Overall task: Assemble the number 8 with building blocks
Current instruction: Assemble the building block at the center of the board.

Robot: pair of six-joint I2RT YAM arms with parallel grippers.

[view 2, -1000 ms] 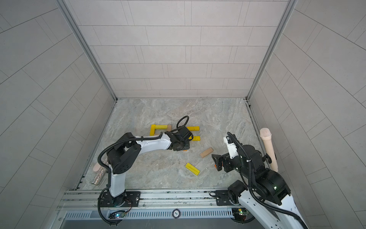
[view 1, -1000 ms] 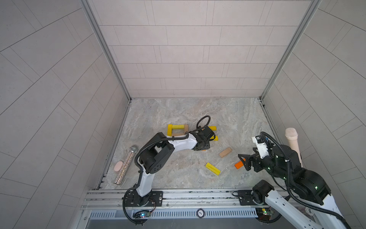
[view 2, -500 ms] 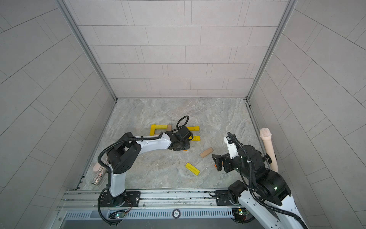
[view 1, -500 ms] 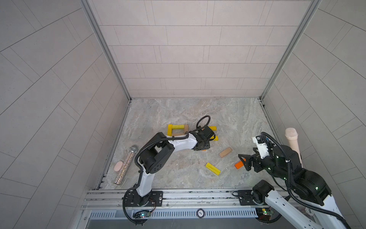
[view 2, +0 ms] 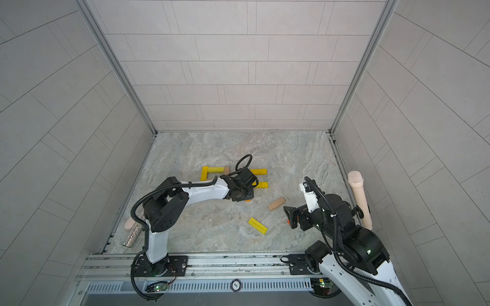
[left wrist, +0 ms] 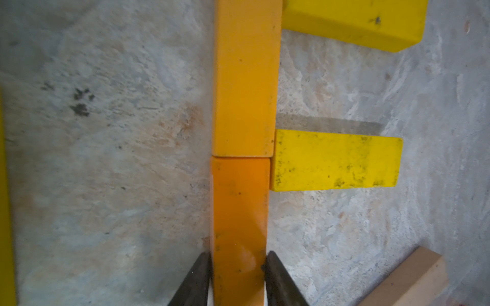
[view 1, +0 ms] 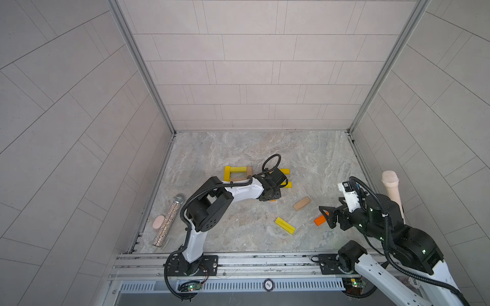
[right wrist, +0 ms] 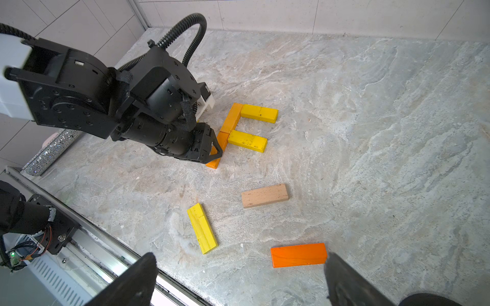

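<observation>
The left gripper (left wrist: pixel 238 265) is closed narrow on the long sides of a flat orange wooden bar (left wrist: pixel 240 212), which seems to lie flat on the grey marbled table (left wrist: pixel 106 159). This bar meets a second orange bar (left wrist: pixel 245 79) end to end, and together they make one straight side of the unfinished number 8 (right wrist: pixel 232 118). A yellow wooden bar (left wrist: pixel 336 163) goes off at a right angle beside the joint, and a further yellow bar (left wrist: pixel 352 21) goes off at the far end. I judge that the grip serves to line up the bar before letting go.

The right gripper (right wrist: pixel 240 257) is wide and empty, held well above the table near a loose bright-orange bar (right wrist: pixel 298 255), probably the next piece. A loose yellow bar (right wrist: pixel 202 227) and a plain tan bar (right wrist: pixel 264 195) lie near.
</observation>
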